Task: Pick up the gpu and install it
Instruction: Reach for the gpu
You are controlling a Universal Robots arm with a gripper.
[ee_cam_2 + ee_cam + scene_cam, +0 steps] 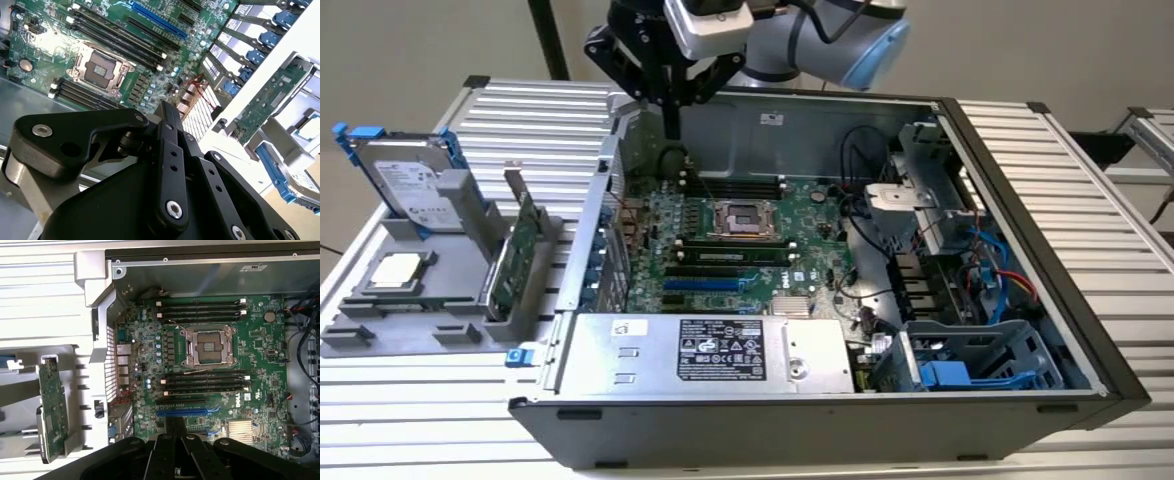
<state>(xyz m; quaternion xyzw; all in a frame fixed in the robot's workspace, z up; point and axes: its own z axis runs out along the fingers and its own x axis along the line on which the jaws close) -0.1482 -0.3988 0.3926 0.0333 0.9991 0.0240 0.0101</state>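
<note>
Item one, exterior view's left: grey holder [387, 335] on the ribbed counter [1067, 170], carrying a silver hard drive [407, 195] with blue rails and a loose processor [394, 272]. Item two, just right of those: the gpu [511, 255], standing on edge in the holder's slot, outside the case and untouched; in the first wrist view the gpu [52, 405] lies well apart from my tool [175, 422]. Item three: my tool [674, 128], clenched on nothing, hanging over the rear of the open case [787, 430]. Item four: motherboard [720, 235], its blue expansion slot [182, 412] vacant. Handling note, my judgement: the pick is not yet begun; I would release the tool before descending, pinch the card across its thin faces near the upper edge, keep off the cooler block, and draw it straight up so it does not bind on the slot walls
</note>
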